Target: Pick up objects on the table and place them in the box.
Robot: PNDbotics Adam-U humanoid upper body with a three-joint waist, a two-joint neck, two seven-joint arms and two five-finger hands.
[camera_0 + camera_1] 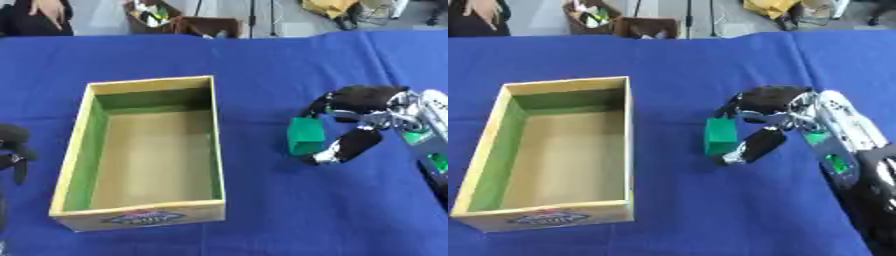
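My right robot hand (350, 122) is open around a small green block (305, 135) btwn thumb and curled fingers, just right of the box (76, 150), w/ the block at the hand's left tip, facing the box. Block is over the blue-covered desk (262, 65); can't tell if it touches the cloth. Open hand is sideways, fingers over the far side and thumb at the near side, prob so the block's left face stays free and can go over the box wall first.

Box sits left of centre, long axis running near to far, open top, green inner walls, tan floor, nothing inside that I can see. A printed label shows on its near wall.

My left robot hand (13, 150) shows only as dark fingers at the left edge, beside the box, idle; open or closed, can't tell.

Judgement: task is at step one, block not yet grasped, not yet in the box. Next move needs a grasp, a lift and a carry left over the right wall.
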